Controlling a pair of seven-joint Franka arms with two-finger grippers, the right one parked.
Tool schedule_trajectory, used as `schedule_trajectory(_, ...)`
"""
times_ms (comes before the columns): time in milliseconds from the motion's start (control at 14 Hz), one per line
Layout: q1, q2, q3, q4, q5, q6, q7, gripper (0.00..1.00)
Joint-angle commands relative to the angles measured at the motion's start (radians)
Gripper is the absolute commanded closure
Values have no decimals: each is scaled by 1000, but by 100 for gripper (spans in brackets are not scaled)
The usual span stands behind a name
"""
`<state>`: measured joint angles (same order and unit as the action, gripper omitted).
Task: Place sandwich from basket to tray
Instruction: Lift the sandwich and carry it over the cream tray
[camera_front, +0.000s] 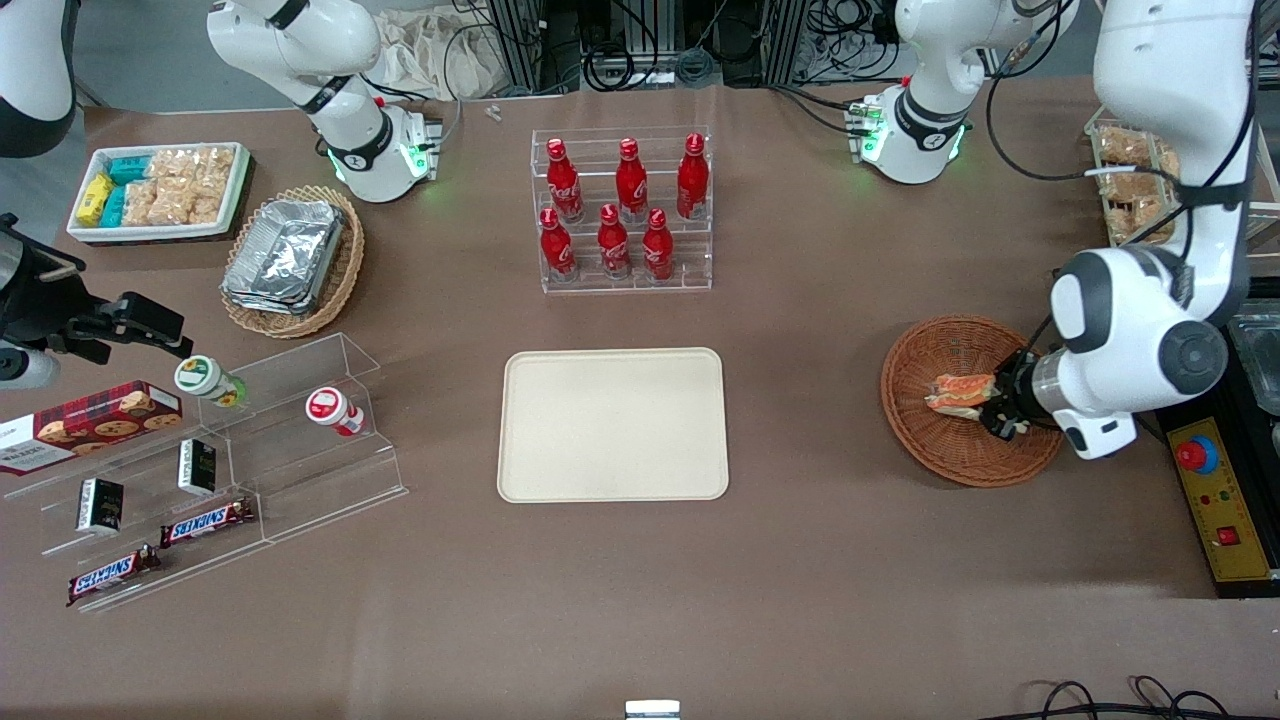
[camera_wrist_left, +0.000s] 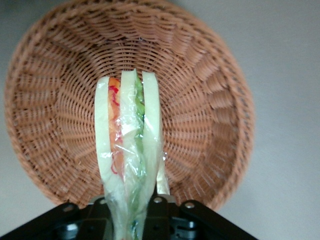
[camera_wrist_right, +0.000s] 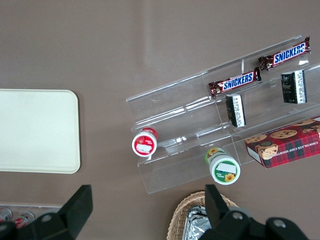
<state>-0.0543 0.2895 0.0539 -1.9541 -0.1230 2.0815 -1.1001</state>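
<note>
The sandwich (camera_front: 958, 392), white bread with orange and green filling in clear wrap, is held over the inside of the round reddish-brown basket (camera_front: 950, 455). My left gripper (camera_front: 1000, 412) is shut on its near end, at the side of the basket toward the working arm's end of the table. In the left wrist view the sandwich (camera_wrist_left: 127, 145) stands edge-on between the fingers (camera_wrist_left: 162, 181), with my gripper (camera_wrist_left: 134, 205) clamped round it and the basket (camera_wrist_left: 210, 125) beneath. I cannot tell whether it touches the basket floor. The cream tray (camera_front: 612, 425) lies flat mid-table, toward the parked arm from the basket.
A clear rack of red bottles (camera_front: 622, 210) stands farther from the camera than the tray. Toward the parked arm's end are an acrylic shelf with snacks (camera_front: 230, 450), an oval basket of foil trays (camera_front: 290, 260) and a white bin (camera_front: 160, 190). A yellow control box (camera_front: 1215, 510) sits beside the basket.
</note>
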Motion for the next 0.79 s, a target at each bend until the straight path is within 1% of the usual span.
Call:
schedule_trajectory(0,-13,-94,-22,20,3,-96,47,100)
schedule_trajectory(143,-38,-125,-83,35,11,-168,185,100)
schedule_trajectory(286,-55,-142,-181,56,31,-211,290,100)
schedule_trajectory(429,-73,-127,-288,107,43,-224,312,100)
schedule_trajectory(571,-104,-89,-383,171,81,-227,312,100)
schedule_trajectory(643,-125,-75,-403,188,95,-224,310,100)
schedule_trajectory(714,-172,-31,-428,232,130,-218,296,100)
